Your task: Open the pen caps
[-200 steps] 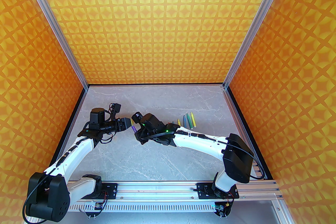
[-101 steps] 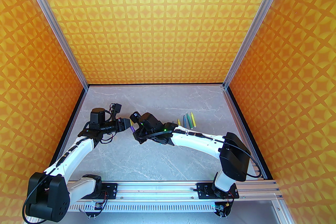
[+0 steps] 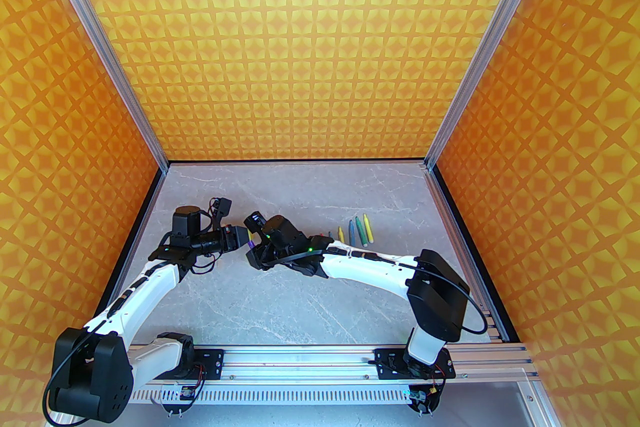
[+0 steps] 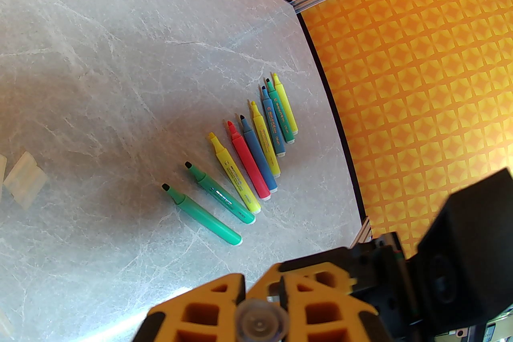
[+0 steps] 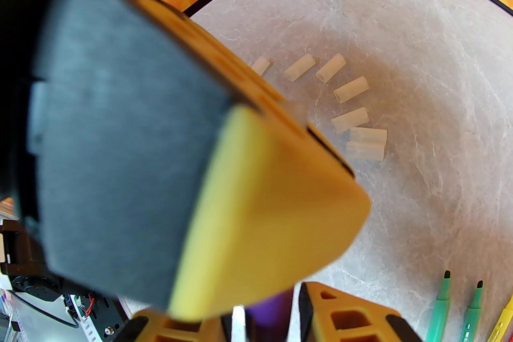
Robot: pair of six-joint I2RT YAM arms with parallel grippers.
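The top external camera looks down from above and behind the arm bases, far enough back to take in the whole grey marbled table (image 3: pixel 280 305). The left wrist camera rides close over its yellow plastic fingers (image 4: pixel 192 308), facing right toward the row of uncapped coloured markers (image 4: pixel 248 156). The right wrist camera faces left toward the loose translucent whitish pen caps (image 5: pixel 352 90). Both wrist views share those caps and the two green markers (image 5: pixel 441 304).
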